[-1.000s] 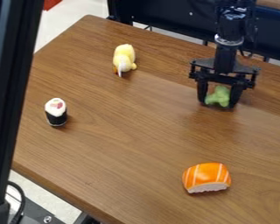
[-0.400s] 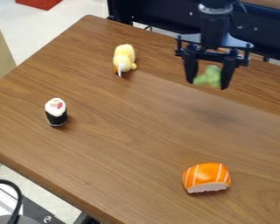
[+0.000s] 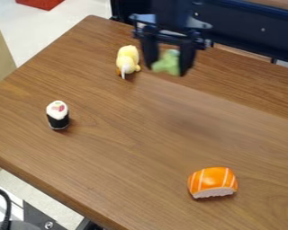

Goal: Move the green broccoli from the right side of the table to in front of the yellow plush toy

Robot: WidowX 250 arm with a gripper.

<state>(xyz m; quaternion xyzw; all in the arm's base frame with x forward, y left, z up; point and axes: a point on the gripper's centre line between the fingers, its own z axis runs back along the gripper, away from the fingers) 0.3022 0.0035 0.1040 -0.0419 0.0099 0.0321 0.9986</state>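
Above the far part of the brown wooden table (image 3: 128,148), near its back edge, the black gripper (image 3: 167,70) is seen hanging down with its two fingers set apart by the width of a soft green toy (image 3: 166,64). The toy is held between them, one finger at either side, and is carried clear of the tabletop; its lumpy lower part is left exposed between the fingertips. Some blur is seen on the gripper and the toy, so the exact places of contact cannot be told.

Just to the left of the gripper in the view, a yellow plush toy (image 3: 128,58) with a pale tip is set on the wood. Nearer the left side, a black-and-white sushi roll (image 3: 57,114) is stood upright, with pink and green marks on its top. Toward the near right, an orange sushi piece (image 3: 212,182) with white stripes is laid on the table.

Behind the table, a dark panel (image 3: 254,31) is placed. Beyond the far left corner, a red object (image 3: 41,3) is seen on the pale floor (image 3: 68,31). At the lower left, a black cable (image 3: 8,204) is curved beside the table.
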